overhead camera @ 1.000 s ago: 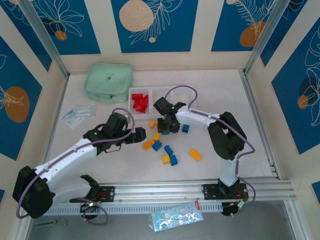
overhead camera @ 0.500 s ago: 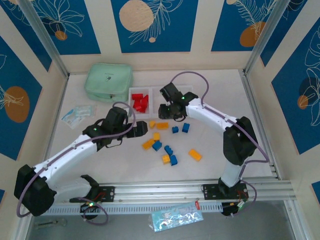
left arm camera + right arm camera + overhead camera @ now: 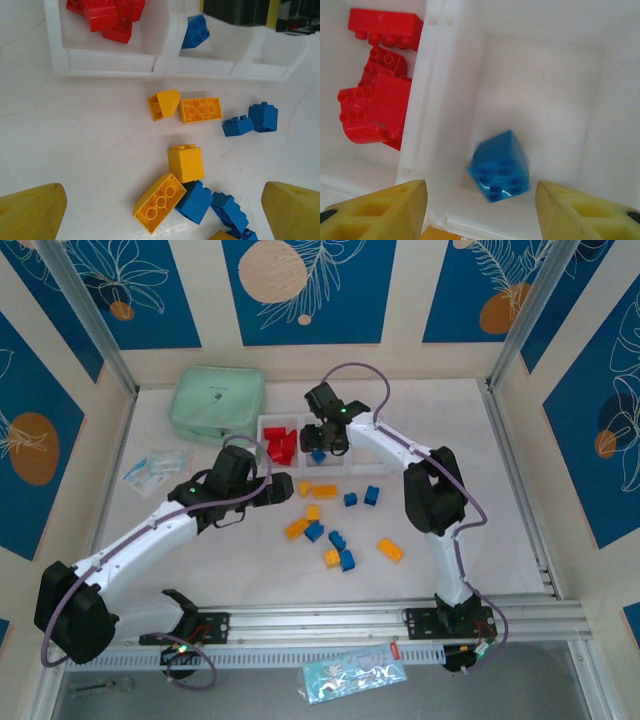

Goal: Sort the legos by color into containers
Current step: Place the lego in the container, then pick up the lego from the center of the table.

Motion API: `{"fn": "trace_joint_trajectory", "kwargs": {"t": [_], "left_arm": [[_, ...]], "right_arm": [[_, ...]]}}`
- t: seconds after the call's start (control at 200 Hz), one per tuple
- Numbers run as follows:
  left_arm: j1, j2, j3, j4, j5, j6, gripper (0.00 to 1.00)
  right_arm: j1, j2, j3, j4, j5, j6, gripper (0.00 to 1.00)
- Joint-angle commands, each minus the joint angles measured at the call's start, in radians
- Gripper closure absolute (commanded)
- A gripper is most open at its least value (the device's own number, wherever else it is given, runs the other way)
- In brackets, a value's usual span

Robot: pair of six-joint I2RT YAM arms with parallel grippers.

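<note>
Right tool (image 3: pixel 480 195), jaws apart, frames a blue lego (image 3: pixel 500 165), blurred in its wrist view.

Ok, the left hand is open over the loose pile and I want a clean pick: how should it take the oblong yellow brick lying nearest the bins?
Come straight down from above and pinch its two long sides. The oblong yellow brick lies flat, studs down; those sides are bare, while a yellow sloped brick crowds one short end.
</note>
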Motion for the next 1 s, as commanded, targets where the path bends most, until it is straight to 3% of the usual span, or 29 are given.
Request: {"fn": "trace_joint_trajectory", "kwargs": {"t": [0.0, 0.22, 0.425, 0.72, 0.99], "left_arm": [[0.010, -0.015, 0.037, -0.020, -0.010, 0.004, 0.01], [-0.009, -0.059, 0.005, -0.012, 0.045, -0.015, 0.01], [-0.064, -0.092, -0.064, 0.040, 0.077, -0.031, 0.01], [-0.168, -0.080, -0.109, 0.086, 0.029, -0.069, 0.01], [-0.198, -0.061, -0.130, 0.128, 0.007, -0.119, 0.01]], "right_arm": [[-0.004, -0.085, 0.003, -0.019, 0.008, -0.029, 0.37], [0.001, -0.304, -0.278, 0.017, -0.035, -0.028, 0.37], [0.008, -0.383, -0.459, -0.035, -0.043, -0.068, 0.35], [0.014, -0.360, -0.558, -0.034, -0.018, -0.088, 0.35], [0.030, -0.300, -0.560, -0.003, 0.009, -0.108, 0.40]]}}
